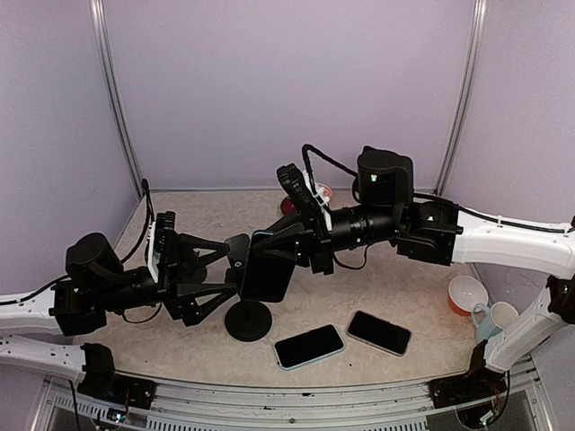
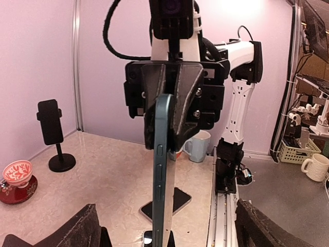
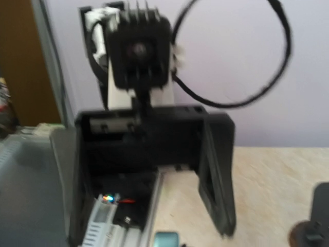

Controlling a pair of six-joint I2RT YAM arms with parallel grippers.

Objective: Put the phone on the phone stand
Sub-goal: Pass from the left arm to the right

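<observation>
Right arm [image 1: 512,244] had white link shells and black joint housings, at right of the top view. A green light [image 1: 379,177] glowed on its black motor block, upper centre. A black cable [image 1: 328,160] ran above it. Left arm [image 1: 36,314], lower left, was the same white-and-black build. Right gripper [image 2: 168,105] was black with wedge-shaped fingers and silver screws [image 2: 198,92]. Left gripper [image 3: 149,175] was a black box frame.

The white-and-black left arm [image 1: 36,314] reaches in from the lower left of the overhead frame. Its black claw [image 1: 235,268] is level, with the fingers spread wide. The matching right arm [image 1: 512,242] stretches in from the right edge. Its black claw [image 2: 165,136] is pinched tight on the top edge of a dark, slim slab phone [image 2: 163,185] at frame centre.
</observation>
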